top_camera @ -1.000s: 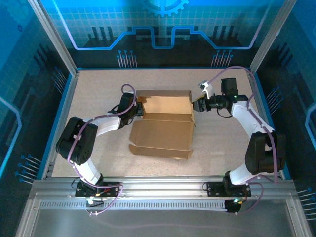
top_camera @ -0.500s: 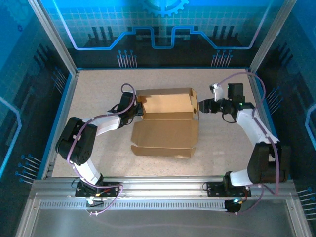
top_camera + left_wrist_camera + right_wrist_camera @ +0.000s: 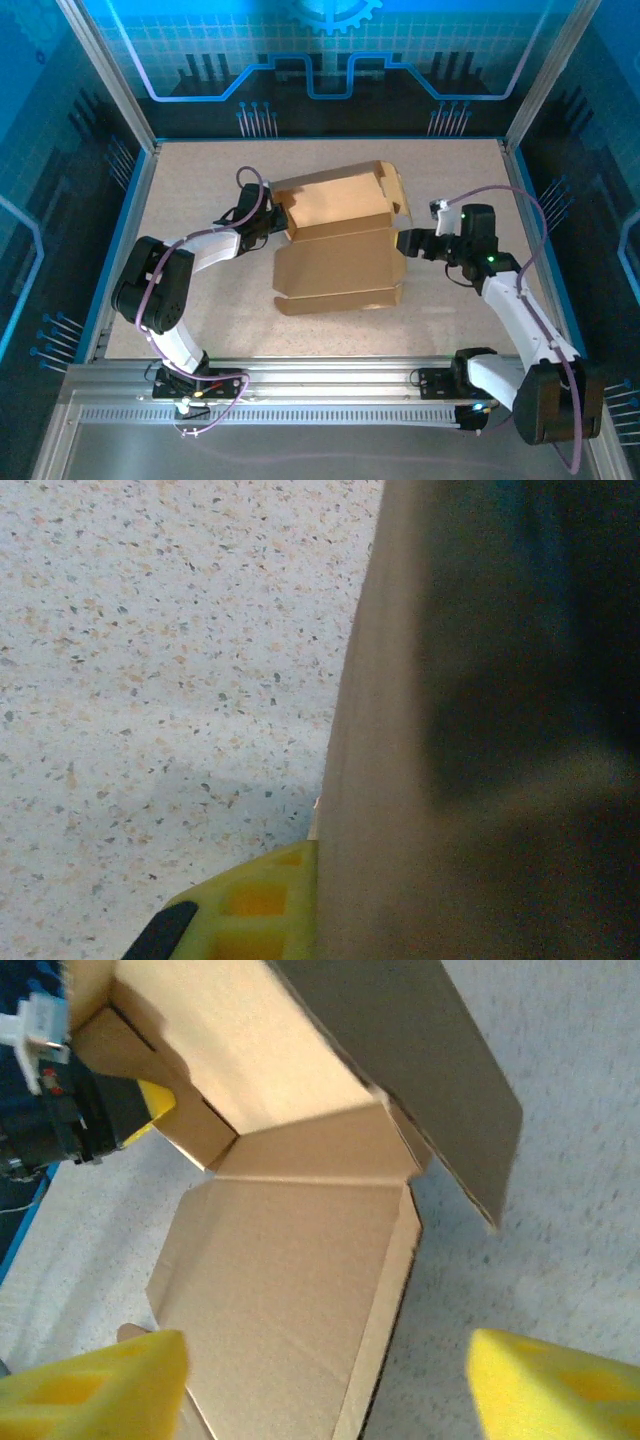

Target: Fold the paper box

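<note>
Lying mid-way across the table [image 3: 190,175], the paper box [image 3: 340,262] looks light, stiff, crease-prone; grip flap edges. The left gripper [image 3: 271,216] is clamped, seemingly on its left wall; the right gripper [image 3: 409,241] gapes empty just beside its right edge.

The work surface was a flat tabletop [image 3: 200,170] with a beige, dark-speckled finish; the same speckle showed close up in the left wrist view [image 3: 150,630] and the right wrist view [image 3: 570,1060]. A blue border strip [image 3: 133,215] edged the tabletop at the left, rear and right. Silver aluminium rails [image 3: 330,375] ran along the near edge, with a slotted duct [image 3: 300,413] and a grey plate [image 3: 300,455] nearer still. Two slanted aluminium posts [image 3: 105,70] stood at the rear corners. The rear panel [image 3: 450,40] carried a pale blue grid and a gear graphic [image 3: 332,14]. The side panels [image 3: 40,200] bore dark blue circuit motifs. Lighting was even, with soft shadows.
</note>
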Robot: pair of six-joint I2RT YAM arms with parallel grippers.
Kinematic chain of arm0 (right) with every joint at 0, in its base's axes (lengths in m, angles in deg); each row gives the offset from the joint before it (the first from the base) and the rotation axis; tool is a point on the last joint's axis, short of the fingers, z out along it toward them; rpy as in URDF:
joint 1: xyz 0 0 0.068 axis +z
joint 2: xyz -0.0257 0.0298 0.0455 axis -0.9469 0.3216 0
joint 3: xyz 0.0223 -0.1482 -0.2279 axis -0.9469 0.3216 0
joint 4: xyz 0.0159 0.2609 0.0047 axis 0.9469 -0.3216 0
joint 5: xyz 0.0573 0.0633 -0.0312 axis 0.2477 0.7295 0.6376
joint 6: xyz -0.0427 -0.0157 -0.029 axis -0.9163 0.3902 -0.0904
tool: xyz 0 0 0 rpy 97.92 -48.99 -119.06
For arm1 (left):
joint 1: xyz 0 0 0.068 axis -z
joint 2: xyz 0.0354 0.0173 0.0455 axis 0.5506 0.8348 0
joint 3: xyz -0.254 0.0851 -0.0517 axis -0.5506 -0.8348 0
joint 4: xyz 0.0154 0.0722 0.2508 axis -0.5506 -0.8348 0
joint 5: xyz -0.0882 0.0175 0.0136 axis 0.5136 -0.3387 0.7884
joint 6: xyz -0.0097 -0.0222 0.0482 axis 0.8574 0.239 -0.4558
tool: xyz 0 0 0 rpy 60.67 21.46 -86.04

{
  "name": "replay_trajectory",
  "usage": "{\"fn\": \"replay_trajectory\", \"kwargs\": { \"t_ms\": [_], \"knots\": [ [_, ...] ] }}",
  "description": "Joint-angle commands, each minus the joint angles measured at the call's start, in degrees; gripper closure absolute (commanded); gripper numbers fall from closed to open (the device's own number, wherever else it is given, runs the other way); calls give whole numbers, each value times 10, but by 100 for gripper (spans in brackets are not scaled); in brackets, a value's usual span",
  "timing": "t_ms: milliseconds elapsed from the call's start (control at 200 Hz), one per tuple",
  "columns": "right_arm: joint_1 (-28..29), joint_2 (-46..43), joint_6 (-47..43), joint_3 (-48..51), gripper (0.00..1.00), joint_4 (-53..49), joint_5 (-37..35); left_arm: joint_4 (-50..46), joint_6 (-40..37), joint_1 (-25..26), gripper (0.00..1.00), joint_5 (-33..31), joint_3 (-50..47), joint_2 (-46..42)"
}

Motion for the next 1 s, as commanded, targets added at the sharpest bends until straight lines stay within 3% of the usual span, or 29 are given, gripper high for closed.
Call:
{"fn": "replay_trajectory", "kwargs": {
  "t_ms": [0, 205, 300, 360, 525, 655, 890, 996],
  "knots": [
    [-4, 45, 42, 6, 35, -16, -49, 1, 24, -4, 100, 29, 17, -4],
    [-35, 104, 89, 21, 61, 15, -47, 3, 27, -12, 100, 37, 13, -14],
    [-36, 106, 93, 24, 72, 48, -3, -1, 20, -12, 100, 34, 16, -13],
    [-36, 106, 95, 26, 85, 69, 24, 2, 22, -12, 100, 35, 14, -13],
    [-42, 127, 122, 37, 100, 139, 118, 4, 26, -12, 100, 39, 15, -16],
    [-49, 124, 181, 54, 100, 203, 154, 20, 43, -21, 100, 59, 7, -21],
    [-69, 145, 255, 41, 93, 172, 145, 89, 93, -39, 100, 117, -13, -30],
    [-77, 165, 316, 52, 92, 219, 172, 88, 97, -39, 100, 119, -10, -40]
  ]
}}
